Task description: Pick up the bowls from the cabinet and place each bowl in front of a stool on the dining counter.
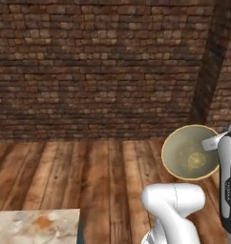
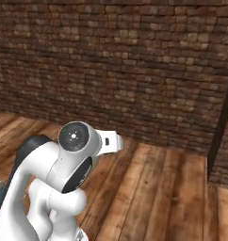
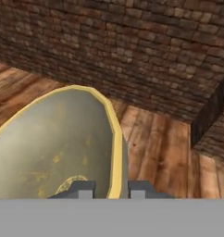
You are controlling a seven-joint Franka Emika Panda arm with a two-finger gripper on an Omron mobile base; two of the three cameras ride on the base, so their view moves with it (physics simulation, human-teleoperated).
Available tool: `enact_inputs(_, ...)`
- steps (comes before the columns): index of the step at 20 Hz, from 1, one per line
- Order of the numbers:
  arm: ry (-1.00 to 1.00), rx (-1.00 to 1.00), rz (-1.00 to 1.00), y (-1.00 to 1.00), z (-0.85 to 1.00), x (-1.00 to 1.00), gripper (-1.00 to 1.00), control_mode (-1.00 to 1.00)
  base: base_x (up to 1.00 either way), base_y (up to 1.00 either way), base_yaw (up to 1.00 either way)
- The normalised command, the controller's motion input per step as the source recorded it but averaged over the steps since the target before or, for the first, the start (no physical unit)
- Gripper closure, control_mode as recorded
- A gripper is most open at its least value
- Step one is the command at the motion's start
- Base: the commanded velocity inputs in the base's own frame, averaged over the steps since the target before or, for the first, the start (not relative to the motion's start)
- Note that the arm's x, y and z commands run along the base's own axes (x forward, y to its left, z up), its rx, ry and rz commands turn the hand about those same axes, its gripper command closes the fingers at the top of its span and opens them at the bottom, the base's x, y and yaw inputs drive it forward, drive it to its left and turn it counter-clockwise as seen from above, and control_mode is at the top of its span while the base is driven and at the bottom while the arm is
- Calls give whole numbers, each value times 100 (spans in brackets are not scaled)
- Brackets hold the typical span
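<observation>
A tan-yellow bowl [image 1: 186, 153] hangs in the air above the wooden floor, tilted so that its greyish inside faces the left base camera. My gripper [image 1: 212, 141] is shut on its right rim. In the hand view the bowl [image 3: 53, 143] takes up the left half, and its yellow rim runs down between my gripper's [image 3: 112, 189] two dark fingertips. A corner of the dining counter [image 1: 36, 226], beige marbled stone with a teal edge, lies at the lower left. The cabinet and the stools are out of view.
A dark brick wall [image 1: 98, 66] stands straight ahead across a plank floor [image 1: 89, 171]. A dark vertical post [image 1: 210, 66] marks a wall corner on the right. My white arm [image 2: 64, 174] fills the lower left of the right base view.
</observation>
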Motion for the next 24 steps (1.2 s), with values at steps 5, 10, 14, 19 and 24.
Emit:
enact_inputs(5, 0, 0, 0, 0, 0, 0, 100, 100, 86, -3, 55)
enact_inputs(10, 0, 0, 0, 0, 0, 0, 100, 100, 72, -22, 62)
enact_inputs(14, 0, 0, 0, 0, 0, 0, 100, 100, 68, -26, 65)
enact_inputs(19, 0, 0, 0, 0, 0, 0, 100, 100, 62, -31, 68)
enact_inputs(24, 0, 0, 0, 0, 0, 0, 100, 100, 61, -40, 68)
